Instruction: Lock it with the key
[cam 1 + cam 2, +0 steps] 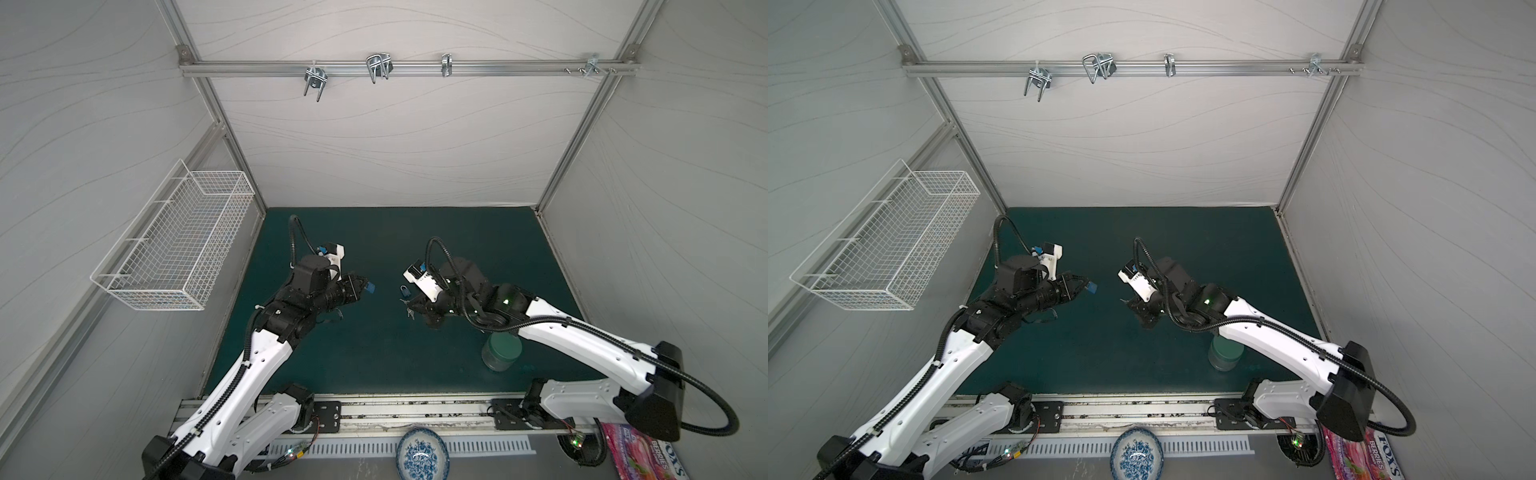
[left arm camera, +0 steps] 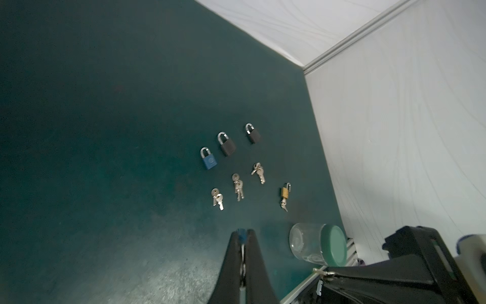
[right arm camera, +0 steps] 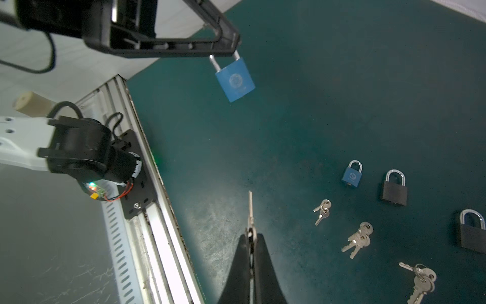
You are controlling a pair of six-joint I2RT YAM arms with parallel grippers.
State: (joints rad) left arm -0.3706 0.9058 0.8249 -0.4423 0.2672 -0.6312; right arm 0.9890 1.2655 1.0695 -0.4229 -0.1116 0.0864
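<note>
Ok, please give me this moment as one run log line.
left pincer: shut on blue padlock shackle, lifted | right pincer: shut on key, apart from padlock | stage: key not yet inserted

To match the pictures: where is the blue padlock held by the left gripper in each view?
In a top view: blue padlock, just left of centre.
In a top view: left of centre.
Left wrist: blue sliver, bottom centre.
Right wrist: upper middle, hanging.
Landmark: left gripper, shut on it.

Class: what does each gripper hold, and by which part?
Left gripper: blue padlock, by its shackle. Right gripper: a key, by its head, blade pointing out.
</note>
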